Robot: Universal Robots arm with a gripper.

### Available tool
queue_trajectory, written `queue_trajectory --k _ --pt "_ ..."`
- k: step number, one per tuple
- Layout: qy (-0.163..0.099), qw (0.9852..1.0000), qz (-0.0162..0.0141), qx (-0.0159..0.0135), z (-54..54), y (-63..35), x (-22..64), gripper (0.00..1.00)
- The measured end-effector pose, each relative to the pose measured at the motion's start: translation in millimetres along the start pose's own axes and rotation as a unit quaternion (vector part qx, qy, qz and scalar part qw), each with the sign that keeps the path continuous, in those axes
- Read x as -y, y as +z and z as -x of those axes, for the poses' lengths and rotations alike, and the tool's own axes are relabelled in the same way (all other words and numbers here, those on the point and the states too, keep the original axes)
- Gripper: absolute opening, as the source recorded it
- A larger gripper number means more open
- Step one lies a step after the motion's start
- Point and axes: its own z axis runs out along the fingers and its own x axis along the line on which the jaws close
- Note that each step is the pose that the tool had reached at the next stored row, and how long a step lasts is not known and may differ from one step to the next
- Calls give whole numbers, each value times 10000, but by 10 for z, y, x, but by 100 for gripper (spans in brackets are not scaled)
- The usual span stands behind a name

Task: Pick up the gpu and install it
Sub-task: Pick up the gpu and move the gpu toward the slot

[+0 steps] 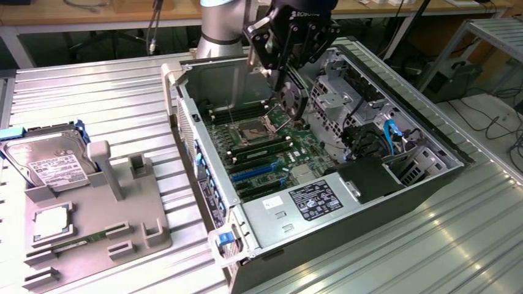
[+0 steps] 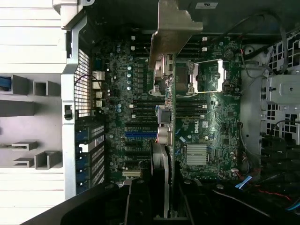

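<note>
Gripper (image 2: 164, 192) holds gpu (image 2: 174, 28), apparently above motherboard (image 2: 211, 117).

Exterior view: bright, even room light from overhead. Pale glare streaks on the ribbed metal table (image 1: 457, 233); case (image 1: 217, 79) interior in soft shadow. Wrist view: motherboard (image 2: 211, 117) dim, gpu (image 2: 176, 33) bracket catches light, table washed out white.

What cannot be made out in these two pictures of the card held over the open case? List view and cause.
- Wrist view: the gpu is seen edge-on, so its faces are hidden.
- Wrist view: the fingers are cut off by the picture's edge.
- Exterior view: the print on the hard drive label is too small to read.
</note>
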Motion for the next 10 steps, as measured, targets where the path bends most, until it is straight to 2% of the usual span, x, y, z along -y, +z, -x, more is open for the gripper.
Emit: queue_trajectory --k 10 --pt "0 10000 0 0 178 4 1 27"
